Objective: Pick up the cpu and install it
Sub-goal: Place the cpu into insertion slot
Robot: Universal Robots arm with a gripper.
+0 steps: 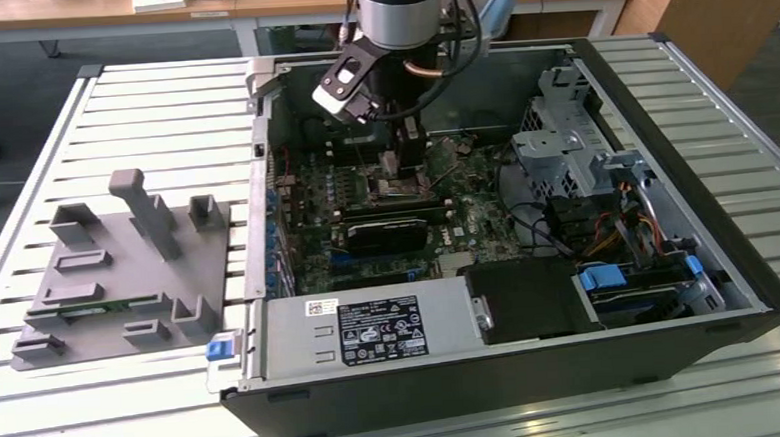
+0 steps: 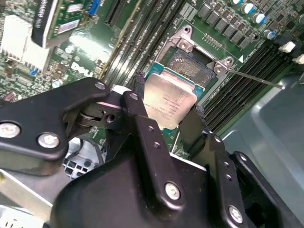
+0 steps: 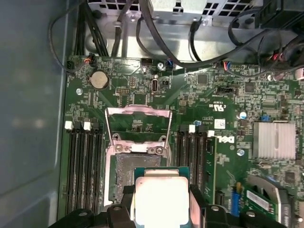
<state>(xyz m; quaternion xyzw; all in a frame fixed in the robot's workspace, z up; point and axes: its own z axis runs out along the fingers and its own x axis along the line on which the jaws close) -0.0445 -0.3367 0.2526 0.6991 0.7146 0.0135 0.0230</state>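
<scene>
Closest to the lens in both wrist views is the black claw [image 2: 167, 95]. Its two fingers [image 2: 142, 126] are closed in on opposite edges of the one cpu [image 2: 173, 107], so it's got the chip pinched with the silvery top facing up. The chip hangs over the near edge of the open socket [image 3: 137, 173] on the green motherboard [image 3: 190, 95], can't tell if it's touching. The socket's metal load plate [image 3: 137, 118] is flipped up and its thin lever [image 2: 254, 79] sticks out sideways. Two banks of black memory slots [image 3: 83, 166] flank the socket, one each side. Also on the board: one coin battery [image 3: 99, 80], one finned silver heatsink [image 3: 274, 139], and a bundle of black cables [image 3: 156, 33] along the far edge. In the exterior view the arm [image 1: 399, 8] reaches down into the one open computer case [image 1: 506, 388] lying on the slatted metal bench [image 1: 157, 101]. A black card [image 1: 391, 228] sits near the socket, and there's one grey holder tray [image 1: 113, 273] by the bench's edge on the exterior view's left.
</scene>
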